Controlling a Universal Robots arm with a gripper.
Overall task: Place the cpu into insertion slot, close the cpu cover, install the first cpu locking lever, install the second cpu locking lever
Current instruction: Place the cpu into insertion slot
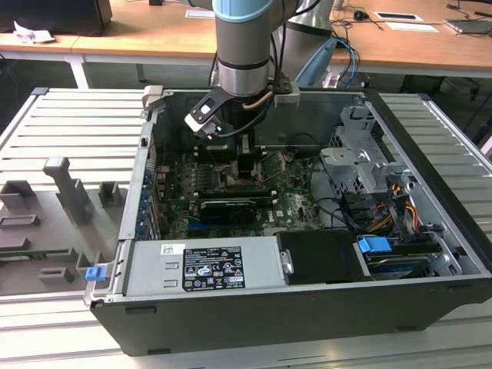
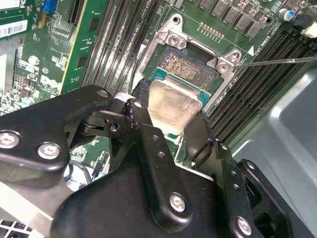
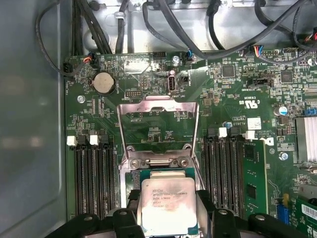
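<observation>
My gripper (image 2: pixel 171 116) is shut on the cpu (image 2: pixel 171 105), a small square chip with a silvery top, one black finger (image 2: pixel 140 99) on each of two opposite sides. I hold it low over the insertion slot (image 2: pixel 190 67), whose dark pin field and silvery rim show beyond the chip; I cannot tell whether they touch. In the first wrist view the cpu (image 3: pixel 167 206) sits between the fingers (image 3: pixel 130 204), and the cpu cover (image 3: pixel 158 102) stands swung open behind the slot. A thin locking lever (image 2: pixel 277 60) juts out from one slot corner. The exterior view shows the gripper (image 1: pixel 247 171) down inside the computer case.
Long black memory slots (image 3: pixel 94 173) flank the socket on both sides of the green motherboard (image 3: pixel 237 99). Cables (image 3: pixel 163 25) run along the case wall behind the board. A grey power supply (image 1: pixel 204 265) and drive cage (image 1: pixel 361 165) crowd the open case (image 1: pixel 430 177).
</observation>
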